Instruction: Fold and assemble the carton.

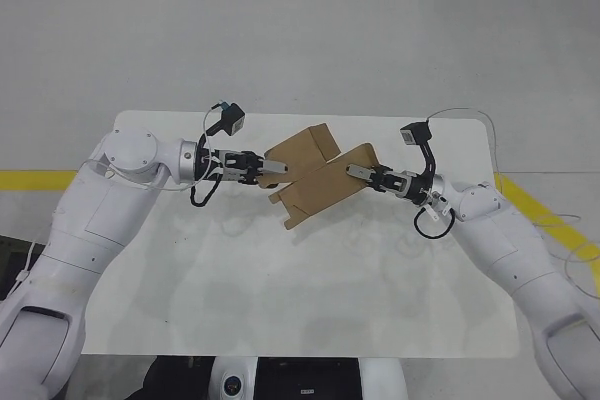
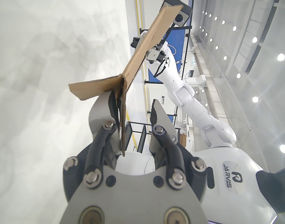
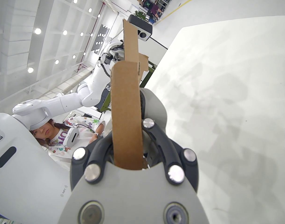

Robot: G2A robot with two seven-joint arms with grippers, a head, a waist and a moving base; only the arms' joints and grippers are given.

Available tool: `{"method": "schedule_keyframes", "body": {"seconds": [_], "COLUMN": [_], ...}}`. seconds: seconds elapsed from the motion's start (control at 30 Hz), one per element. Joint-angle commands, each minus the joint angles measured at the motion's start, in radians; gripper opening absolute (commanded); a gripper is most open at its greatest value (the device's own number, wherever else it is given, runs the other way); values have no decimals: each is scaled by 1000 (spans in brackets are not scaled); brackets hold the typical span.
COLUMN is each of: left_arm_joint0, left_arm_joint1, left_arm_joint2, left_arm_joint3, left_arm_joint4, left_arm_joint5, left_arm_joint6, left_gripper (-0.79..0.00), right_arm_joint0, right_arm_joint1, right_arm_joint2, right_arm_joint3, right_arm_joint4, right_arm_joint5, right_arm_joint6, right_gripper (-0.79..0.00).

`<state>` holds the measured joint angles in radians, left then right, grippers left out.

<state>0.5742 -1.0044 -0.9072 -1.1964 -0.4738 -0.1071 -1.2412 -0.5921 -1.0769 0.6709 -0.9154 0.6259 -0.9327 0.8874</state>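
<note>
The carton (image 3: 126, 117) strip is covering one whole finger of the right gripper (image 3: 133, 96), and its near end is disappearing down into the gripper's housing. At the left gripper (image 2: 133, 104), the edge-on panel is masking part of one dark pad (image 2: 112, 108). Farther off in that view, the raised flap is blocking part of the other arm's gripper. From above, both sets of fingertips are looking too small to read, and the carton's lower corner is hanging clear of the table (image 1: 280, 300).
</note>
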Motion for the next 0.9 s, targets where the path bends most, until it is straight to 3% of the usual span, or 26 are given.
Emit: {"method": "schedule_keyframes", "body": {"seconds": [0.0, 0.07, 0.33, 0.37, 0.4, 0.43, 0.63, 0.87], "left_arm_joint0": [1, 2, 4, 4, 4, 3, 1, 5], "left_arm_joint1": [-1, -2, -7, -7, -8, -8, -5, 7], "left_arm_joint2": [-1, -2, -8, -9, -11, -14, -42, -70], "left_arm_joint3": [3, 4, 8, 9, 9, 8, -13, -59], "left_arm_joint4": [3, 1, -2, -4, -7, -11, -14, 69], "left_arm_joint5": [2, 7, 16, 15, 17, 18, -10, -101], "left_arm_joint6": [2, 2, -2, -5, -8, -10, -19, -46], "left_gripper": [-665, -782, -785, -785, -785, -785, -785, -785], "right_arm_joint0": [-1, -2, -7, -8, -8, -10, -10, -8], "right_arm_joint1": [-1, -1, -3, -3, -3, -3, 11, 58], "right_arm_joint2": [4, 7, 18, 21, 23, 25, 65, 147], "right_arm_joint3": [0, 0, -2, -1, 0, 2, 46, 15], "right_arm_joint4": [-3, -6, -13, -11, -11, -11, -51, -196], "right_arm_joint5": [0, 0, 4, 5, 5, 6, -10, -46], "right_arm_joint6": [0, 0, 4, 5, 5, 6, -10, -46], "right_gripper": [-785, -785, -785, -653, -215, 0, 0, 0]}}
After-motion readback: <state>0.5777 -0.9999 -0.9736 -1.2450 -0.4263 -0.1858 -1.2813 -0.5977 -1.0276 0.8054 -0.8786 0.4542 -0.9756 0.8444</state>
